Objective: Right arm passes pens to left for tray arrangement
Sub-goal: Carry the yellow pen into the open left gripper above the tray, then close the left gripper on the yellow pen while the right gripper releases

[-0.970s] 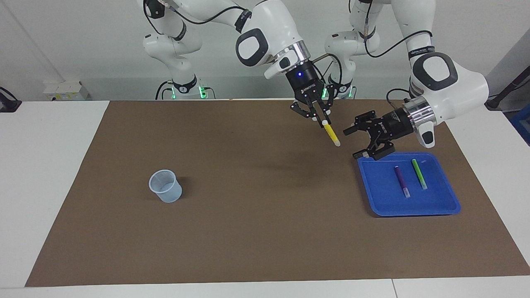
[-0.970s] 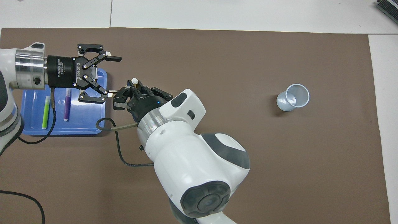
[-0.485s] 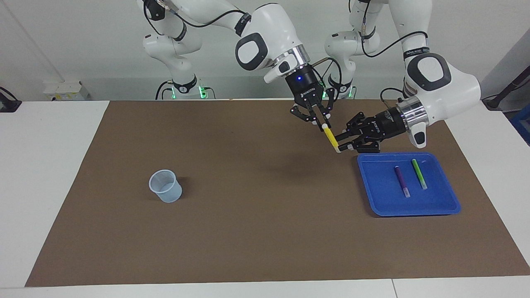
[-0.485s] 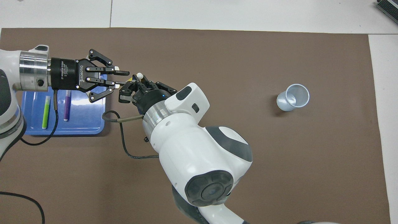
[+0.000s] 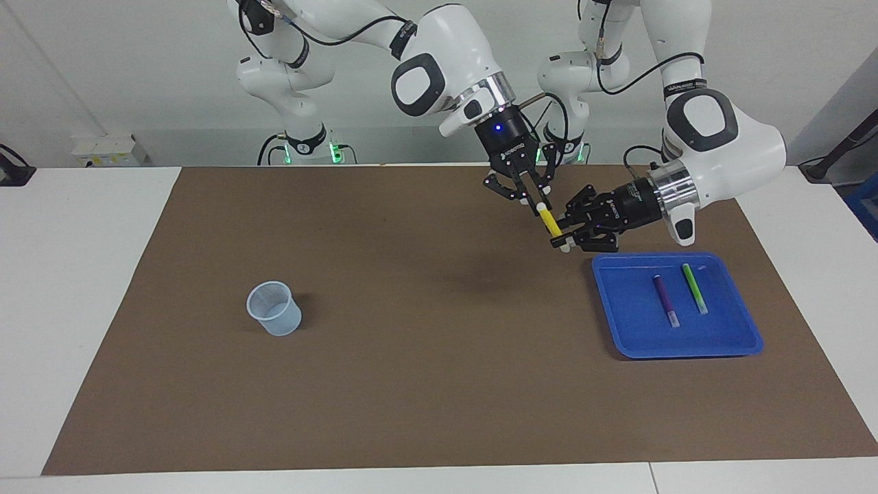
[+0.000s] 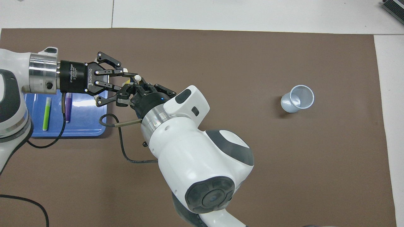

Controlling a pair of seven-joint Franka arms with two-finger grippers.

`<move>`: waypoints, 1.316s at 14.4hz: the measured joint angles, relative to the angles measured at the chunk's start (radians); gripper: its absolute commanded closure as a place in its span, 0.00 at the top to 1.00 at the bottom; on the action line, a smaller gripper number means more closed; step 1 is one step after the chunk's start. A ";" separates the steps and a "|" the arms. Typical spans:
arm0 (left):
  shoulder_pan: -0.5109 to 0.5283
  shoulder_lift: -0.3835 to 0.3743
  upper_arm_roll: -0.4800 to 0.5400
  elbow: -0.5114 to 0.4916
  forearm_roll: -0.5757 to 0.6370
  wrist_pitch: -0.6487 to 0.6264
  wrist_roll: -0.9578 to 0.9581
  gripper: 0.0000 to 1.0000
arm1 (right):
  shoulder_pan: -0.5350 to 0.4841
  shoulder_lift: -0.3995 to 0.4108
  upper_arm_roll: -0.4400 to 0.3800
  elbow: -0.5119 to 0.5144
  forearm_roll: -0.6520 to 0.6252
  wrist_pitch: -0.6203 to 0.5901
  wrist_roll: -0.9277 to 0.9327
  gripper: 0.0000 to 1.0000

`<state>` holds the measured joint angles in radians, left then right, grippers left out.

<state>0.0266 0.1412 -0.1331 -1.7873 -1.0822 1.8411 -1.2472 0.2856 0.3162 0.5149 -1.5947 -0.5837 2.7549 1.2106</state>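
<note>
Yellow pen (image 5: 547, 221) hangs tilted over the brown mat, pinched by the right gripper (image 5: 536, 201); the left gripper (image 5: 564, 233) surrounds its lower end for handover beside the blue tray (image 5: 617, 329).

Both tools (image 6: 126, 77) at yellow pen (image 6: 127, 82)

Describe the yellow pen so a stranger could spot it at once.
Find the blue tray at the left arm's end of the table. High above the mat beside it, the right gripper and left gripper meet at the yellow pen, the only pen held up; the others lie in the tray.
</note>
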 measured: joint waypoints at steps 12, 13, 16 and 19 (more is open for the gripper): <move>0.012 0.000 0.008 0.000 0.000 -0.013 -0.002 0.37 | 0.003 0.005 0.001 0.005 0.000 0.000 0.000 0.00; 0.015 -0.001 0.008 0.000 0.000 -0.018 -0.002 0.29 | 0.003 0.006 0.001 0.009 0.000 0.000 0.000 0.00; 0.017 -0.002 0.008 0.000 -0.001 -0.025 -0.002 0.00 | 0.003 0.011 0.000 0.018 0.000 0.000 0.000 0.00; 0.017 -0.004 0.008 -0.001 -0.003 -0.035 0.004 0.00 | 0.002 0.016 -0.002 0.026 0.000 0.000 0.000 0.00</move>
<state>0.0440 0.1373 -0.1252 -1.7884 -1.0850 1.8061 -1.2434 0.2880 0.3322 0.5129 -1.5688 -0.5836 2.7552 1.2108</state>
